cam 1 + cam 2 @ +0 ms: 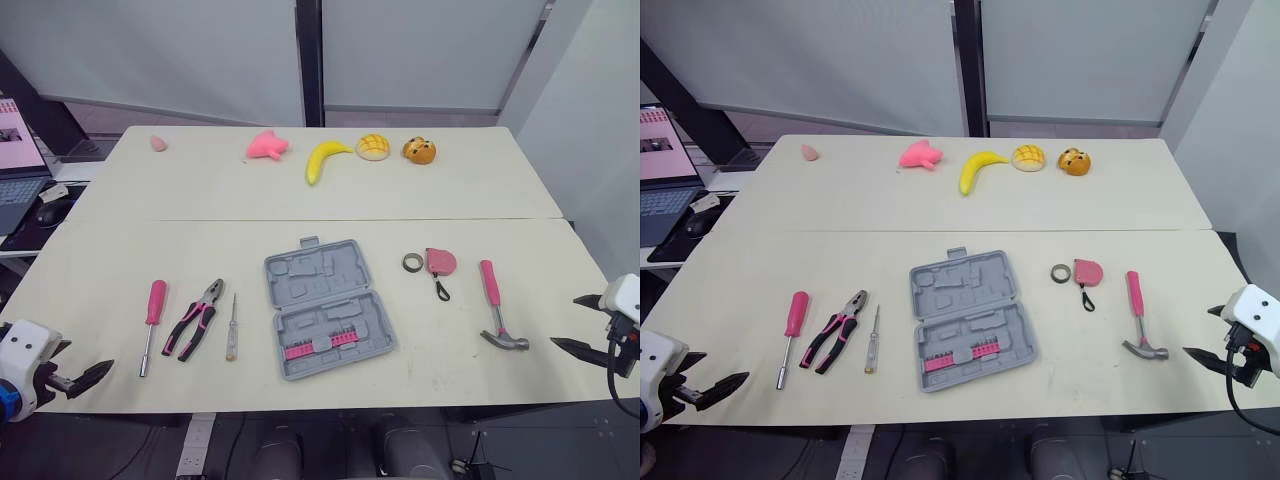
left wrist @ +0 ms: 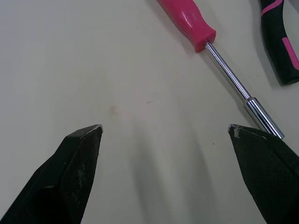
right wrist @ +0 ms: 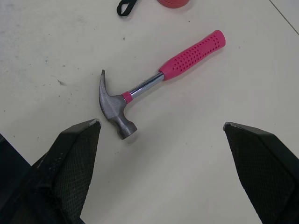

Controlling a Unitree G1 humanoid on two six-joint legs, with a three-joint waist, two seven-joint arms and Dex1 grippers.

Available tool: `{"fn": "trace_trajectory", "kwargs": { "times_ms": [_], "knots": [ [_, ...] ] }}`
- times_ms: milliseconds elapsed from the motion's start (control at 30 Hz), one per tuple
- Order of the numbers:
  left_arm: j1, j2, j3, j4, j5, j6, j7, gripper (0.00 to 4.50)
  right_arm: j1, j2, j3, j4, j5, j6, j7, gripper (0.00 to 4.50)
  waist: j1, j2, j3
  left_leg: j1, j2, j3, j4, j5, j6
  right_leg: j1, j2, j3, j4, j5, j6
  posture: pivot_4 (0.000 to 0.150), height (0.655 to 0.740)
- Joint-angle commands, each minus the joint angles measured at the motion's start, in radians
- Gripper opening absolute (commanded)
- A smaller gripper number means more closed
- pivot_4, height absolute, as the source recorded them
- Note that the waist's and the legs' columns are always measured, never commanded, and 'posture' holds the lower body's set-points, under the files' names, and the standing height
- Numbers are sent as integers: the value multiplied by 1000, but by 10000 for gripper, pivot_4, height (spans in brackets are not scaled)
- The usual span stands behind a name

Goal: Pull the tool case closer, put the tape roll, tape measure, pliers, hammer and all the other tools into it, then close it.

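Observation:
The grey tool case [image 1: 328,308] lies open at the table's middle, a pink strip of bits in its near half. Right of it are the tape roll [image 1: 412,262], the pink tape measure [image 1: 440,262] and the pink-handled hammer [image 1: 497,310]. To its left lie a thin screwdriver [image 1: 232,328], the pliers [image 1: 195,320] and a pink-handled driver [image 1: 152,322]. My left gripper [image 1: 85,375] is open at the near left edge, just short of the driver's tip [image 2: 261,116]. My right gripper [image 1: 565,321] is open at the near right edge, facing the hammer [image 3: 154,81]. Neither holds anything.
Along the far table sit a small pink lump [image 1: 159,143], a pink toy [image 1: 267,146], a banana [image 1: 325,158], a bun [image 1: 373,146] and an orange toy [image 1: 419,150]. A laptop [image 1: 18,160] and mouse [image 1: 50,212] are on a desk at the left.

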Motion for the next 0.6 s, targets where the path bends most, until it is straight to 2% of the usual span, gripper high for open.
{"fn": "trace_trajectory", "kwargs": {
  "times_ms": [33, 333, 600],
  "knots": [
    [1, 24, 16, 18, -14, -5, -18, 44878, -10, 2, -7, -17, 6, -3, -8, 45000, 0, 0, 0, 0, 0, 0, 0, 0, 0, 0, 0, 0, 0, 0, 0, 1500, 7255],
    [1, 30, 54, 87, -74, -34, -108, 44878, -48, 12, 25, 21, -1, -44, -29, 45000, -1, 0, 0, 0, 0, 0, 0, 0, 0, 0, 0, 0, 0, 0, 0, 1500, 7255],
    [13, 25, 69, 118, -96, -23, -125, 44878, -80, 31, 30, 3, 33, -2, -39, 45000, -1, 0, 0, 0, 0, 0, 0, 0, 0, 0, 0, 0, 0, 1, -1, 1500, 7255]
  ]
}}
